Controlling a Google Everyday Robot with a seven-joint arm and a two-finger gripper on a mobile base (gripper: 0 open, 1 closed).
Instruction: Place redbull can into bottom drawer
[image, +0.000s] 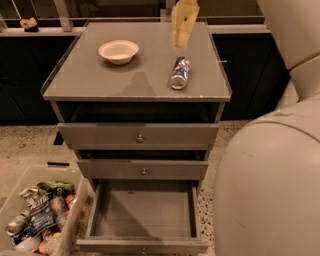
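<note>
The redbull can (180, 73) lies on its side on the grey cabinet top (100, 80), right of the middle. My gripper (181, 40) hangs just behind and above the can and is not touching it. The bottom drawer (142, 215) is pulled out and nothing lies inside it. The two shallower drawers (140, 137) above it are pulled out only slightly.
A cream bowl (118, 51) stands on the cabinet top, left of the can. A clear bin (75, 210) of snack packets sits on the floor at the lower left. My arm's pale body (270, 175) fills the right side of the view.
</note>
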